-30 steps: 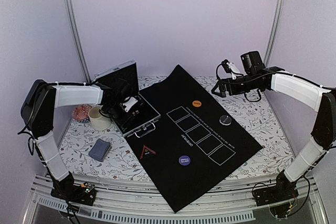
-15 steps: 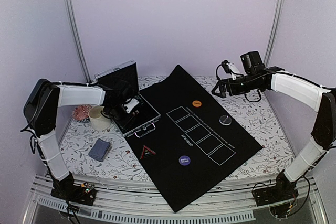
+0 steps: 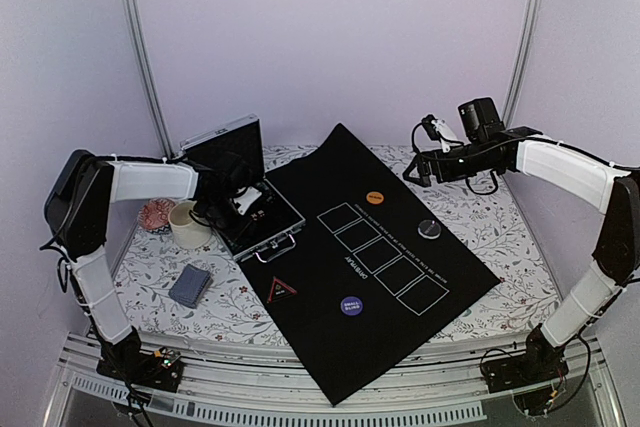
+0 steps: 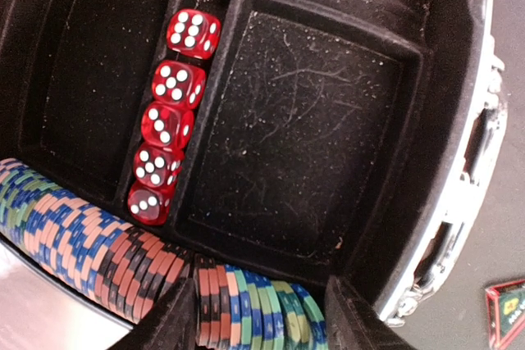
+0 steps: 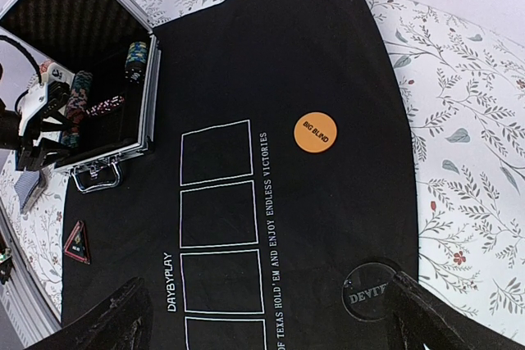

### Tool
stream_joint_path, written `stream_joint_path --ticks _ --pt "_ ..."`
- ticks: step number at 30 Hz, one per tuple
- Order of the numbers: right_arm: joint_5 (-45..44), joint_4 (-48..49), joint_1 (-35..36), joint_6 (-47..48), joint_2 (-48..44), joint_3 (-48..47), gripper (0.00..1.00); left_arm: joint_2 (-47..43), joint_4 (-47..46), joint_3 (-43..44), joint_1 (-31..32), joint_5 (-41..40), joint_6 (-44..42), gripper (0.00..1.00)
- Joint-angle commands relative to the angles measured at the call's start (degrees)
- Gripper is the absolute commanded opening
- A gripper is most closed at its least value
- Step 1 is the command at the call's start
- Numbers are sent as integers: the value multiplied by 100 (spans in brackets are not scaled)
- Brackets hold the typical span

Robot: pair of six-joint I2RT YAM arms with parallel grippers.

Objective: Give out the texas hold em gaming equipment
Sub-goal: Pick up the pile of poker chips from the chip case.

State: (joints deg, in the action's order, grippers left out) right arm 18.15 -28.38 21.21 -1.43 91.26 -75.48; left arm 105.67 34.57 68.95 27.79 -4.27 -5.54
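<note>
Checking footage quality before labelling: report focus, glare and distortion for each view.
Top external: even lilac-tinted light, sharp, frame posts splayed by the wide lens. Left wrist: red dice crisp; fingers of the left hand dark and soft at the bottom; case's silver rim blown bright. Right wrist: BIG BLIND button lettering legible; fingers of the right hand blurred in the lower corners.

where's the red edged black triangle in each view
top external: triangle on the black mat's near-left part, in front of the silver case.
left wrist: triangle cut off at the bottom right corner, beyond the case's silver wall.
right wrist: triangle low on the left, below the case's handle.
shared landmark: the silver case, seen in all three.
</note>
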Motion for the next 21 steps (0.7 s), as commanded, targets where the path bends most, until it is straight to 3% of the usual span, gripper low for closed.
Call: stream_joint_path --ticks 1,10,21 --pt "48 -45 -12 52 93 -176 99 267 655 -167 -191 -213 11 53" --pt "37 -86 -11 71 52 -156 99 315 746 -154 -357 -98 55 39" --pt "39 -119 -5 78 14 -116 99 447 881 -186 -527 316 42 56"
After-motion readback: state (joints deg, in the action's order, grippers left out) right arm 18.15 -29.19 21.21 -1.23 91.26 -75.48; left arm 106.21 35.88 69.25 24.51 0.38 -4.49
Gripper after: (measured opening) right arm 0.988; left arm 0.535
